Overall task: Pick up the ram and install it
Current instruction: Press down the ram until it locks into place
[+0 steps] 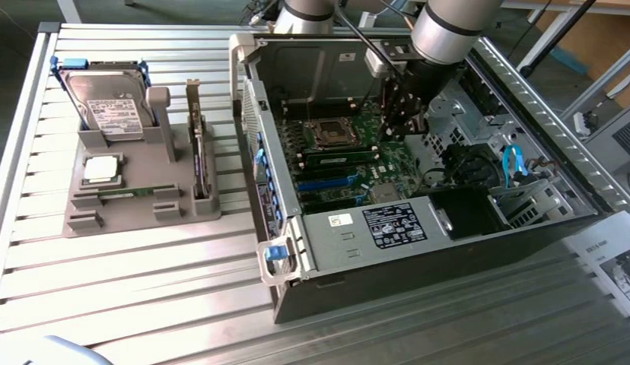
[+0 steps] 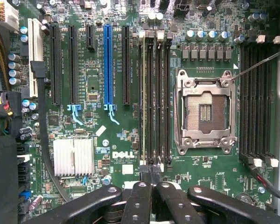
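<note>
We are holding our pincer [image 2: 151, 179] closed over the motherboard [image 2: 107, 140], its fingers pressed together gripping nothing, hovering at the ram [image 2: 144, 98] sitting in its slot just left of the processor socket [image 2: 205, 112]

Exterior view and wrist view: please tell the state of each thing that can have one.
Computer case: lying on its side, side panel off, inside exposed.
Processor socket: empty, metal frame around it.
Ram: seated upright in a slot beside the processor socket.
Gripper: fingers together, at the end of the ram slots.
Hard drive: standing in the grey holder.
Processor chip: lying flat on the holder.
</note>
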Robot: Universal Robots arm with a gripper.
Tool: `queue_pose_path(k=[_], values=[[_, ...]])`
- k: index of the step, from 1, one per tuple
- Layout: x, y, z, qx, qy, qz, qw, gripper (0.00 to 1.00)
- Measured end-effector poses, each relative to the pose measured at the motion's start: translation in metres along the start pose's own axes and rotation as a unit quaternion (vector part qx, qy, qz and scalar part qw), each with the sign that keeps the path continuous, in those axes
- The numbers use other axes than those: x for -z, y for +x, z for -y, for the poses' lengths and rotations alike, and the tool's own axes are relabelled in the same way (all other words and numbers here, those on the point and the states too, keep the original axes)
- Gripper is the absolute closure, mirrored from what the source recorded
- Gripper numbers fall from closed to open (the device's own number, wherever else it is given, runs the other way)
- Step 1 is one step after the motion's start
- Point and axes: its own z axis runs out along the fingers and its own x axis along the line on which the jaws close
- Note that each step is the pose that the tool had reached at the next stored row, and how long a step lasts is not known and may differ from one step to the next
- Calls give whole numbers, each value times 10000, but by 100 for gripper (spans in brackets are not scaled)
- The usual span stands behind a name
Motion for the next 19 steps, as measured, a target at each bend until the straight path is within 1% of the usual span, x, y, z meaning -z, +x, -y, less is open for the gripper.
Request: queue_pose_path(k=[4, 8, 13, 19], values=[[1, 0, -2, 0, 0, -1, 10000, 90], [0, 1, -53, 0, 2, -1, 10000, 90], [-2, 2, -168, 1, 14, -1, 10000, 90], [-6, 3, -336, 1, 29, -1, 10000, 90]])
